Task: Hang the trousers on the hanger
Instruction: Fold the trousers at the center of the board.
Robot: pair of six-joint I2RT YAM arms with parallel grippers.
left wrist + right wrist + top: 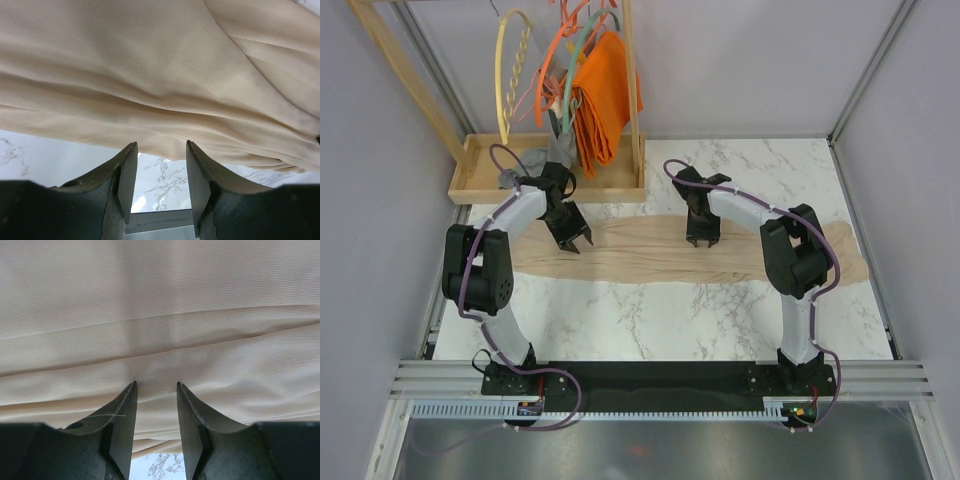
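Observation:
The beige trousers (640,255) lie flat in a long strip across the marble table, from near the left arm to the right edge. The cream arch hanger (513,85) with its twisted bar hangs on the wooden rack at the back left. My left gripper (576,243) hovers over the trousers' left part. In the left wrist view it (161,150) is open with the trousers' near edge between its fingertips, and marble and a dark frame bar below it. My right gripper (702,241) stands over the trousers' middle, open (156,387), tips down at the trousers (160,315).
The wooden rack's tray base (480,182) sits at the back left. An orange cloth (605,100), orange hangers (552,65), a teal hanger (574,70) and a small grey garment (556,150) hang or lie there. Metal frame posts border the table (650,320).

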